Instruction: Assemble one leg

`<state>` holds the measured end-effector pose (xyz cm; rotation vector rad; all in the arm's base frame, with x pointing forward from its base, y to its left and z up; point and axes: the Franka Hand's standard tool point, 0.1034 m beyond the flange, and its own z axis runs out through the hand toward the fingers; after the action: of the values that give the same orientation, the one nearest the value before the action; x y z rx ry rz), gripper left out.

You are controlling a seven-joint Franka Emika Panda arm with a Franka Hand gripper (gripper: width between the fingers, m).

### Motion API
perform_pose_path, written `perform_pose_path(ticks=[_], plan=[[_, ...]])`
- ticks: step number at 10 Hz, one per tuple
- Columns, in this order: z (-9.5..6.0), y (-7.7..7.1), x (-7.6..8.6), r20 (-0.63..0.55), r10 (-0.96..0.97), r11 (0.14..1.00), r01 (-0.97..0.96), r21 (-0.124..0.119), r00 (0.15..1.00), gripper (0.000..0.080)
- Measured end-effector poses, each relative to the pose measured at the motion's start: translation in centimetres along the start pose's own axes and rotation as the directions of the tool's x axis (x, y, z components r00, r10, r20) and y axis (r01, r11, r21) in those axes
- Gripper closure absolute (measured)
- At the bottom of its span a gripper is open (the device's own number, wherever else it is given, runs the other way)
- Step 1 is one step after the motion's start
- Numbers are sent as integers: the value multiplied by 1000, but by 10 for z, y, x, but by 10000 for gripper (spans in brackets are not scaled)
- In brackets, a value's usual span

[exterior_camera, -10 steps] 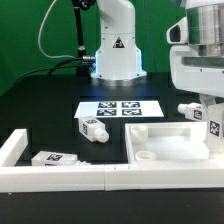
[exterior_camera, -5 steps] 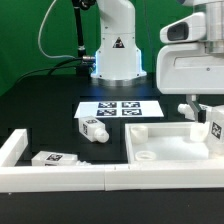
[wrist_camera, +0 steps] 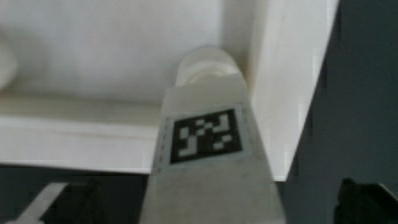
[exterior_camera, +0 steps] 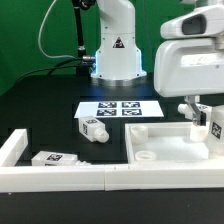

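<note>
A white leg (exterior_camera: 214, 126) with a marker tag stands upright at the right edge of the white square tabletop (exterior_camera: 160, 148) in the exterior view. My gripper (exterior_camera: 205, 108) hangs right over it. In the wrist view the leg (wrist_camera: 210, 135) runs down from between my fingers to the tabletop (wrist_camera: 89, 115). The dark fingertips (wrist_camera: 50, 203) stand apart from the leg on both sides, so the gripper (wrist_camera: 210, 208) is open around it. Three more tagged legs lie on the table, one (exterior_camera: 93, 128) near the marker board, one (exterior_camera: 50, 158) by the front wall and one behind the tabletop at the right.
The marker board (exterior_camera: 120, 108) lies behind the tabletop. A low white wall (exterior_camera: 60, 180) runs along the front and turns up the exterior view's left side (exterior_camera: 14, 146). The robot base (exterior_camera: 117, 55) stands at the back.
My gripper has moved slightly up and toward the exterior view's left, closing in over the leg at the tabletop's right edge. The leg and the other parts have stayed put.
</note>
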<state>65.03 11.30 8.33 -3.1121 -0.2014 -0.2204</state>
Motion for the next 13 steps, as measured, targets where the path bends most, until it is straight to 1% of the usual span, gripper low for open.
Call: perform_pose_path(ticks=[1,2,4,7,8,10,11,12,13], plan=[[0,0,0,1,1,1000,-1,0,1000,256],[0,0,0,1,20,1000,-20,0,1000,256],[0,0,0,1,26,1000,-26,1,1000,519],[1,2,-1,-1,227,974,-227,1,974,515],[1,4,-2,-16,396,918,-396,0,918,515],[1,7,-4,-17,627,779,-627,-3,779,515],[1,8,-5,1,741,671,-741,2,671,515],[1,9,-7,18,828,561,-828,13,561,515],[1,10,-8,36,911,410,-912,19,411,514]])
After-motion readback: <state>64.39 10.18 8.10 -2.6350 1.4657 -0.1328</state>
